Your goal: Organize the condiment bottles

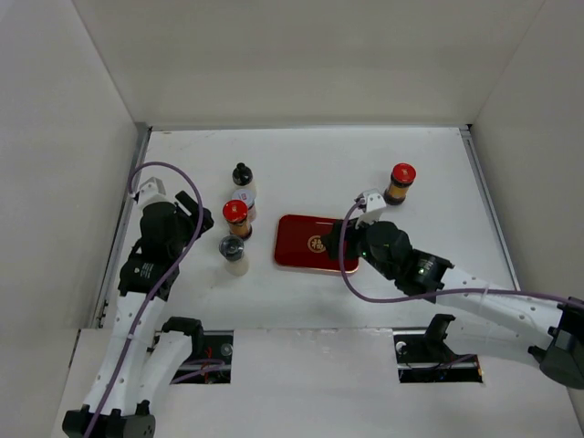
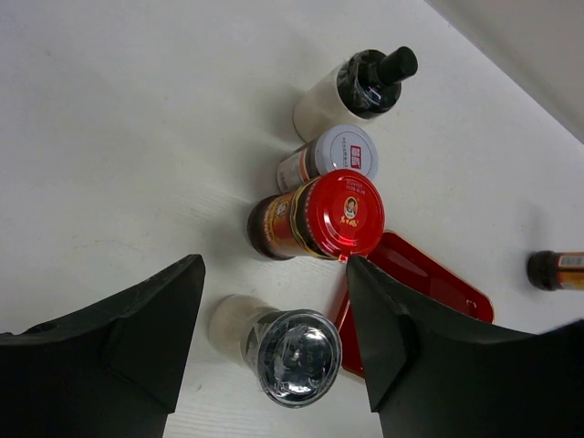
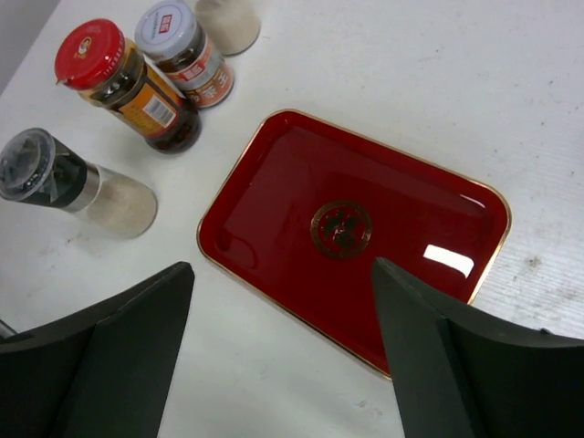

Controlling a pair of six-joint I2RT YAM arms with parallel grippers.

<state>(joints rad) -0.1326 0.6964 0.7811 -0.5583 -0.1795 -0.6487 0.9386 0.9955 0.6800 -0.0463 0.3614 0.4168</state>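
Four condiment bottles stand in a cluster left of centre: a black-capped one [image 1: 242,173], a white-capped one [image 1: 244,195], an amber one with a red cap [image 1: 235,214] and a pale one with a grey cap [image 1: 232,248]. Another amber red-capped bottle [image 1: 400,182] stands alone at the right. My left gripper [image 2: 274,263] is open, and the grey-capped bottle [image 2: 290,354] stands beyond and below its fingers. In the top view that left gripper [image 1: 203,224] is just left of the cluster. My right gripper [image 3: 281,265] is open and empty over the right end of the red tray [image 3: 274,173].
The flat red tray with a gold emblem [image 1: 301,255] lies in the middle, right of the cluster, with nothing on it. White walls close in the table on the left, back and right. The right arm [image 1: 474,297] stretches in from the lower right.
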